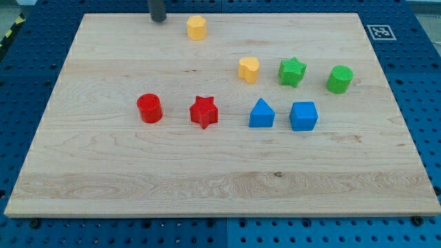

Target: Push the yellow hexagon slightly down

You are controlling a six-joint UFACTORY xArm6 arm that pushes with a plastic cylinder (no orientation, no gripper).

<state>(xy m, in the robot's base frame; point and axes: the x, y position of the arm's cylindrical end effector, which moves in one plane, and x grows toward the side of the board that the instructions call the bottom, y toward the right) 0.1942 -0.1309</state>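
Note:
The yellow hexagon (197,27) sits near the top edge of the wooden board (103,158), a little left of centre. My tip (158,18) rests on the board at the view's top, to the left of the yellow hexagon and apart from it by a small gap. A second yellow block, heart-shaped (249,69), lies lower and to the right of the hexagon.
A green star (291,71) and a green cylinder (339,79) stand right of the yellow heart. A red cylinder (149,109), red star (204,111), blue triangle-like block (261,114) and blue cube (303,116) form a row across the middle.

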